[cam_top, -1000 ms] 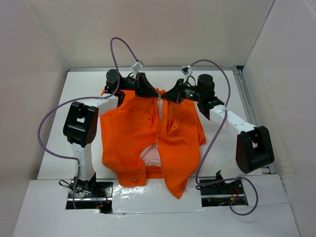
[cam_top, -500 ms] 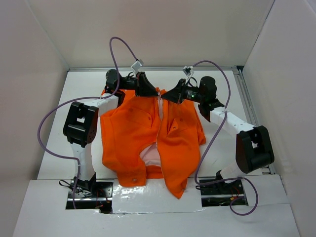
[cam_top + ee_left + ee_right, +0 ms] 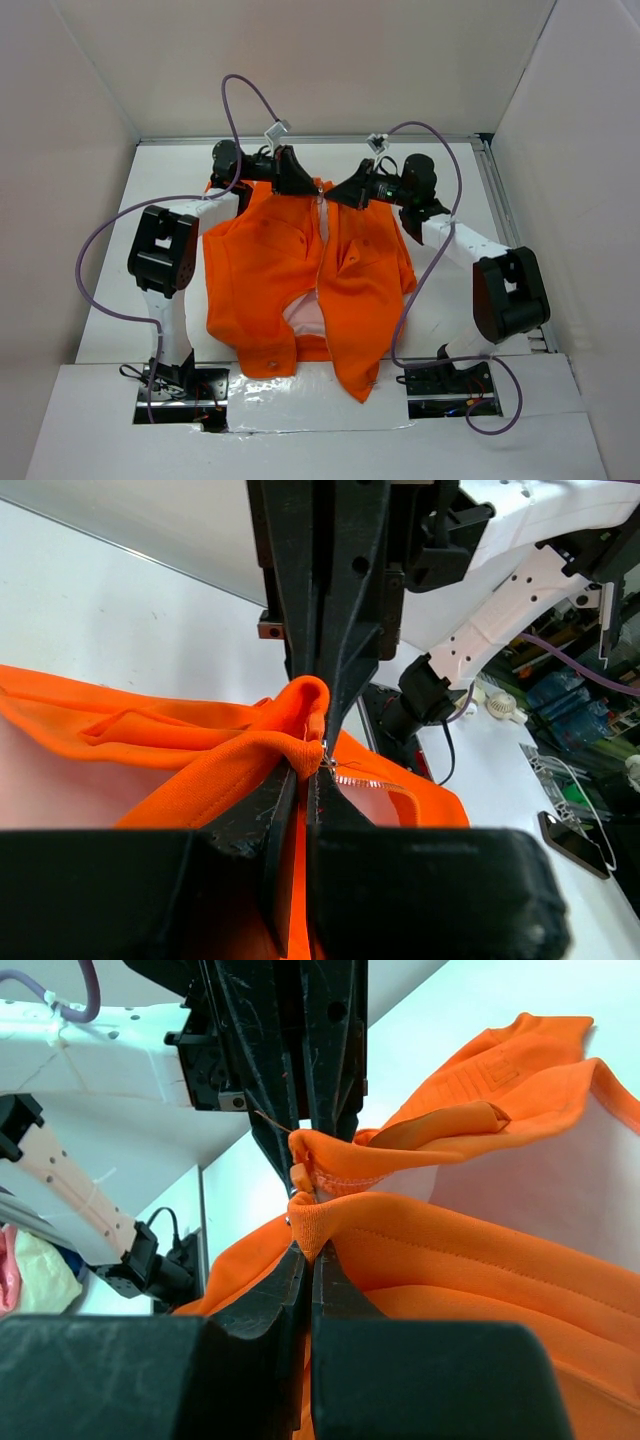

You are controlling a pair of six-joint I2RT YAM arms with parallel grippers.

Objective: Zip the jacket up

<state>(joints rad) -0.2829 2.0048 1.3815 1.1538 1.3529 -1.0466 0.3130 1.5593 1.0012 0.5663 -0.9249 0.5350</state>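
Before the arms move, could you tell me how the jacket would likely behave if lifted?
Probably floppy: the jacket lies creased and bunches where the left gripper and right gripper pinch it. Lifted, it would likely sag and drape rather than keep its shape. It seems thin and light, judging by those tight folds.
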